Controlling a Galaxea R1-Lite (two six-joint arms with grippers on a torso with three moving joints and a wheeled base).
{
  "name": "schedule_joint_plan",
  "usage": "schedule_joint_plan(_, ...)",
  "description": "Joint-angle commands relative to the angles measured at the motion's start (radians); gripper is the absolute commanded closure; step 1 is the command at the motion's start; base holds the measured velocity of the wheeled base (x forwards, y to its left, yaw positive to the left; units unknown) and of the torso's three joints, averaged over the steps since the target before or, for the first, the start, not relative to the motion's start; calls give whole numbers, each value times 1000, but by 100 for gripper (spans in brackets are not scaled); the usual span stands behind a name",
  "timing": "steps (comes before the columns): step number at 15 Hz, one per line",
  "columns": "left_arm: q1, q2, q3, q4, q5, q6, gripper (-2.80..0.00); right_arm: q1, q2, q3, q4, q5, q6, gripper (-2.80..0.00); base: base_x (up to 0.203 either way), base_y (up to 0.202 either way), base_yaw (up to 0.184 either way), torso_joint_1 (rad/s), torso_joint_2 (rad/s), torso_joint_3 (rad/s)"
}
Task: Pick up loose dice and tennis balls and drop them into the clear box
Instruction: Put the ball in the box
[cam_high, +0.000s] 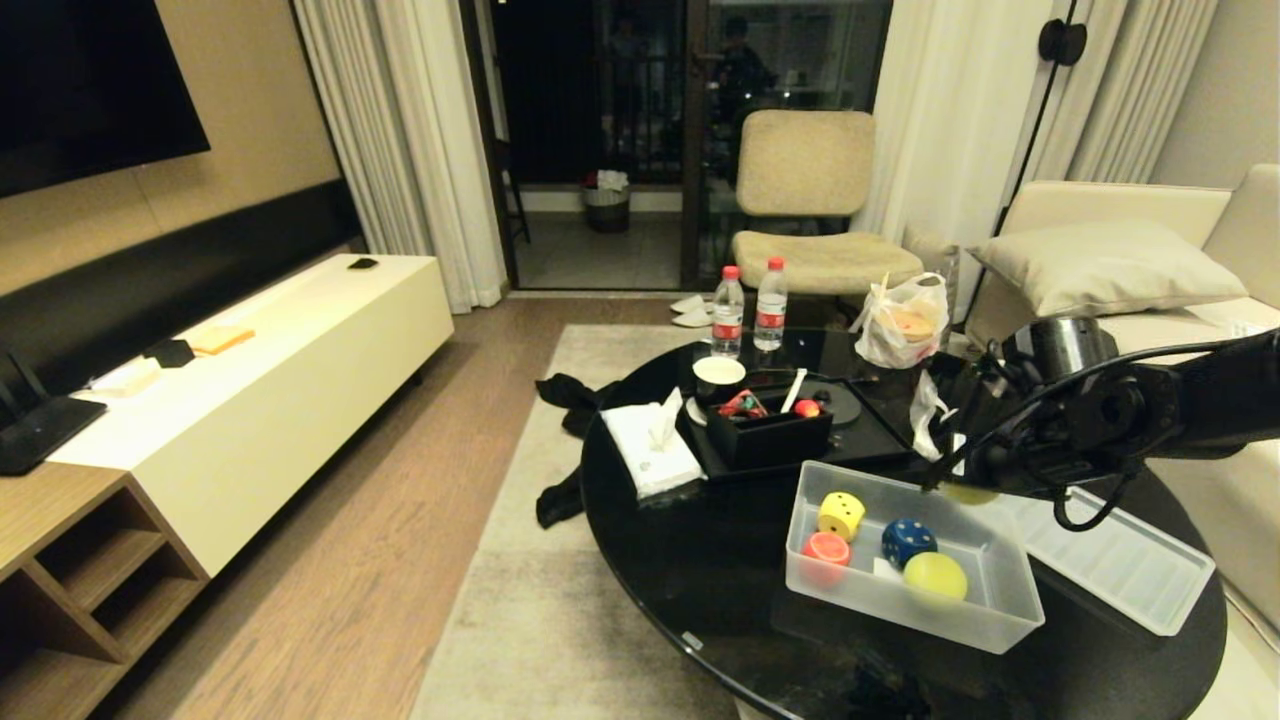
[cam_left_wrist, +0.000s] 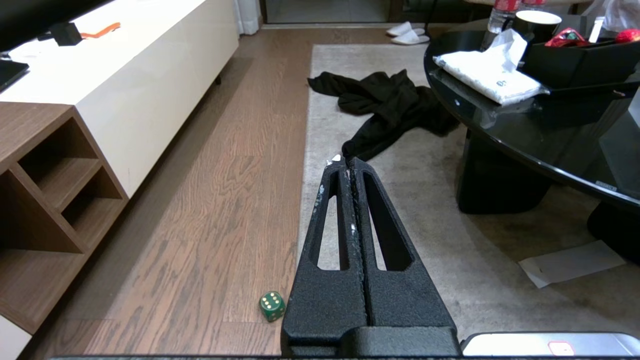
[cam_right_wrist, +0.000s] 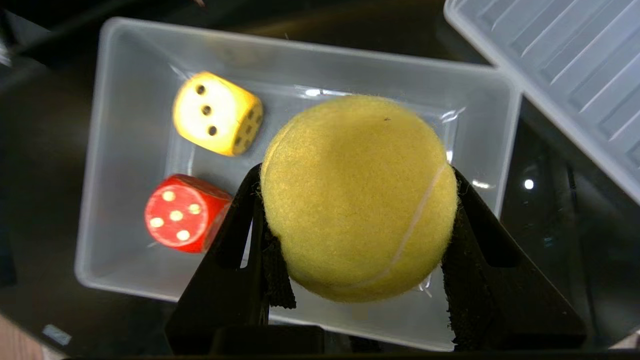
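A living room: wood floor (cam_high: 400, 480), a pale rug (cam_high: 520, 560) under a round black glass desk (cam_high: 690, 560), a long white media cabinet (cam_high: 290, 370) along the left wall, a beige chair (cam_high: 810, 200) before the dark balcony door and a cream sofa (cam_high: 1150, 250) on the right. A black garment (cam_left_wrist: 390, 105) lies crumpled on the rug beside the desk, and a sheet of paper (cam_left_wrist: 570, 262) lies on the rug near the desk's base.

On the desk, the clear box (cam_high: 1000, 610) sits near the front edge, its ribbed lid (cam_high: 1130, 565) lying flat just beside it to the right. Behind the box stand a black tray with a smaller black box (cam_high: 770, 435), a tissue pack (cam_high: 650, 450), a cup (cam_high: 718, 375), two water bottles (cam_high: 750, 310) and a white plastic bag (cam_high: 900, 320).

Inside the clear box lie a tennis ball (cam_high: 935, 577), a blue die (cam_high: 907, 540), a yellow die (cam_right_wrist: 217, 114) and a red die (cam_right_wrist: 182, 212).

The right gripper (cam_right_wrist: 357, 230) hangs over the box's far right part, jaws clamped on either side of a second tennis ball (cam_right_wrist: 357, 197), which is above the box's interior. The right arm hides part of the box's back rim in the head view.

The left gripper (cam_left_wrist: 352, 165) is low beside the desk, pointing over the floor, jaws pressed together with nothing between them. A green die (cam_left_wrist: 272, 306) lies on the wood floor near it, at the rug's edge.
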Motion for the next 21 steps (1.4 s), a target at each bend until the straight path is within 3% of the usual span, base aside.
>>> schedule_joint_plan(1, 0, 0, 2, 0, 0, -1, 0, 0, 70, 2, 1, -9, 3, 0, 0, 0, 0, 0, 0, 0)
schedule_joint_plan(21, 0, 0, 2, 0, 0, -1, 0, -91, 121, 89, -108, -28, -5, 0, 0, 0, 0, 0, 0, 0)
